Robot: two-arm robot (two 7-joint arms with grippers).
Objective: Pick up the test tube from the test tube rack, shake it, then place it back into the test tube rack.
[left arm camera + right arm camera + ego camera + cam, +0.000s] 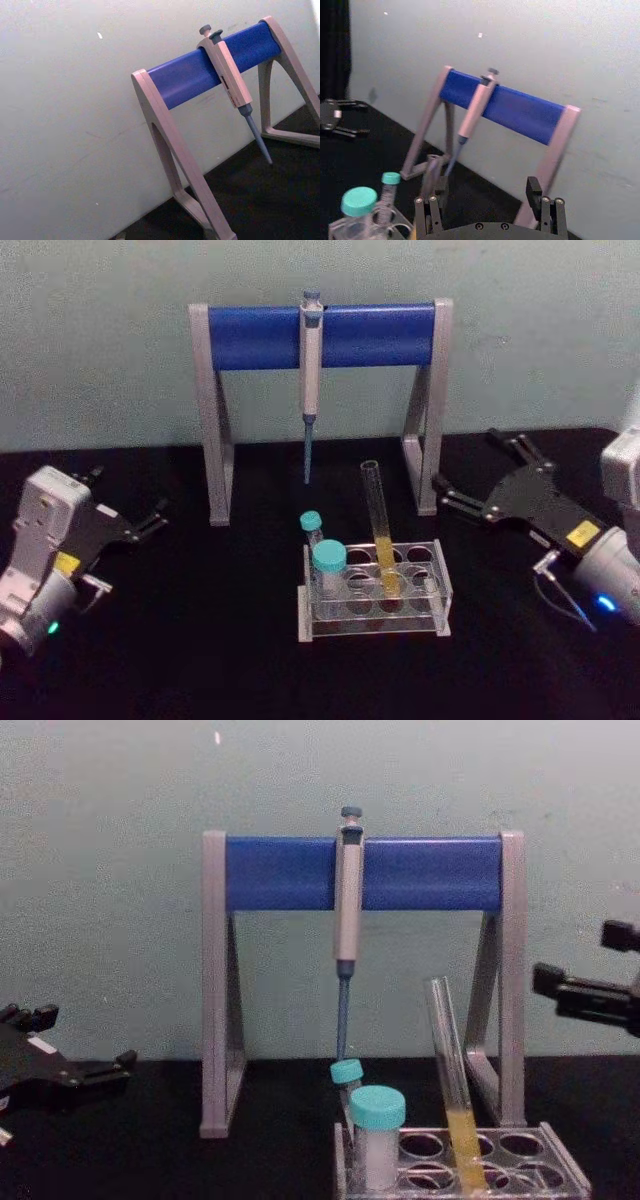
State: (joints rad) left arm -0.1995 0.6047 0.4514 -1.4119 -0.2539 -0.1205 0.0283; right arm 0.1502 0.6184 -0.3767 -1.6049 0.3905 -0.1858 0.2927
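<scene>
One test tube (pixel 379 530) stands tilted in the test tube rack (pixel 372 631), with yellow liquid in its lower part, probably in a middle hole; the row is hard to read. Two teal-capped tubes (pixel 329 558) fill the rack's left end. The right gripper (pixel 467 468) hovers right of the rack, jaws wide and empty. The left gripper (pixel 130 495) sits well left of the rack, jaws apart. Recommended: grip the bare glass above the rack, match the tilt, close gently, and lift along the tube's axis.

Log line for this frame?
phase: pre-grasp | test tube in test tube rack, leaning | left gripper open, far left | right gripper open, right of rack
</scene>
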